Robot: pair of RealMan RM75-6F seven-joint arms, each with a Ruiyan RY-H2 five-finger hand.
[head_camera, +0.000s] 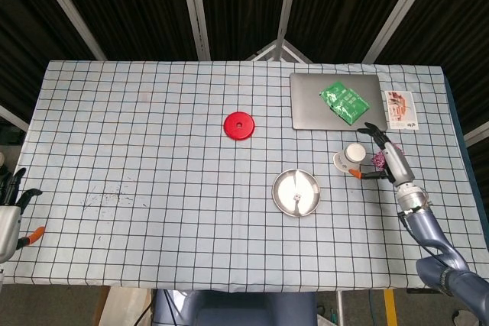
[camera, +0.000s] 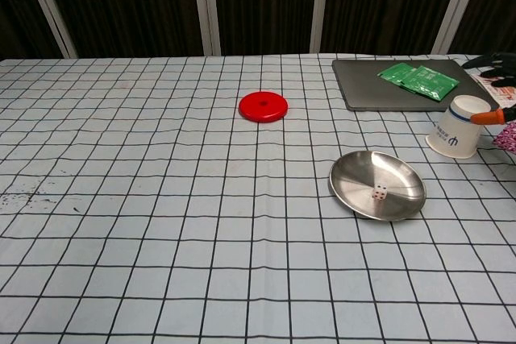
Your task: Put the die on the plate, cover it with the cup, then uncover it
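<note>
Right hand sits just right of the cup, fingers spread, holding nothing; orange thumb tip close to the cup wall, contact unclear. Cup stands upside down on the cloth, wide rim down, up and right of the plate and apart from it. Die lies uncovered in the plate, white with dark pips. Left hand is at the table's far left edge, raised, fingers apart, nothing in it. Red disc mid-table. Grey tray behind the cup carries a green packet; a printed card lies right of the tray.
</note>
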